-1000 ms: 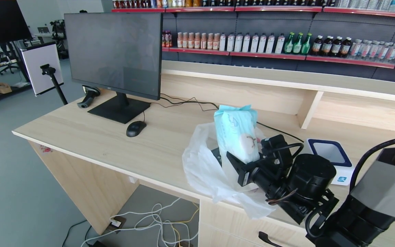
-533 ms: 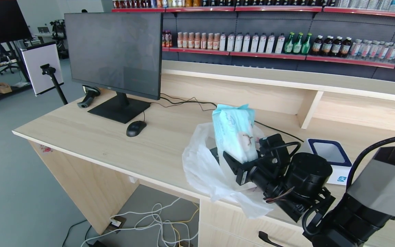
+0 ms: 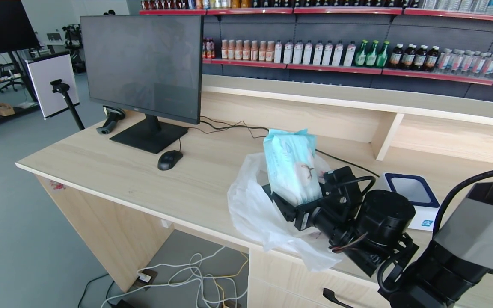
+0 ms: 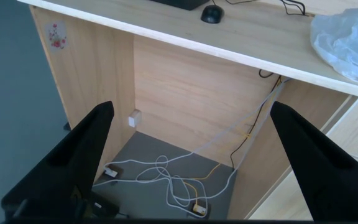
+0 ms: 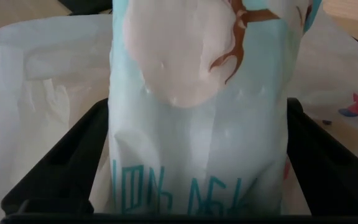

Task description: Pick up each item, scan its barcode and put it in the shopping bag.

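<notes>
pack [image 3: 289,164] between right gripper's open fingers, over bag [image 3: 248,205]

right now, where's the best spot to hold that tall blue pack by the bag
Probably its lower end, where the open right gripper is now: fingers on the pack's two narrow sides, coming from the robot's side. It stands upright, and that width fits between them.
</notes>
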